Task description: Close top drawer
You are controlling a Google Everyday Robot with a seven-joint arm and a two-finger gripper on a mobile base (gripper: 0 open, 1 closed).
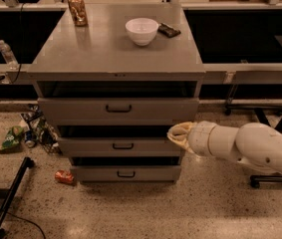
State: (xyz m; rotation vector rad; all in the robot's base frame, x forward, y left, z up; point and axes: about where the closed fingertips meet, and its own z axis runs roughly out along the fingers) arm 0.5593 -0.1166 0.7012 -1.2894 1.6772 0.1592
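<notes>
Fingers [176, 133] looked drawn together into one tapered yellowish tip with no gap showing and nothing held. The gripper [172, 134] sat low, under the front right corner of the worktop [95, 54], against or just beside the right end of the middle drawer [123, 146]; whether it touched could not be told.

The top drawer [118, 111] stood pulled out beneath the worktop's front edge, with a dark gap open above its front. From the gripper it lay up and to the left, its lower right corner nearest. Its long axis ran parallel to the front edge, and the small dark handle was at the centre, well away from the tip. The single arm came in from the right side, so the right half of the drawer front was the closer target. By my judgement the tip had to rise onto that flat front and then press straight back toward the worktop's rear edge.

Nothing lay between the tip and the front. The middle and bottom drawer [125, 173] also stood out a little below. A white bowl [141, 30] sat toward the rear edge, a dark packet [169, 30] just beside it, and a can [77, 10] near the rear left corner, all clear of the push. A red can [65, 177] lay on the floor to the left.
</notes>
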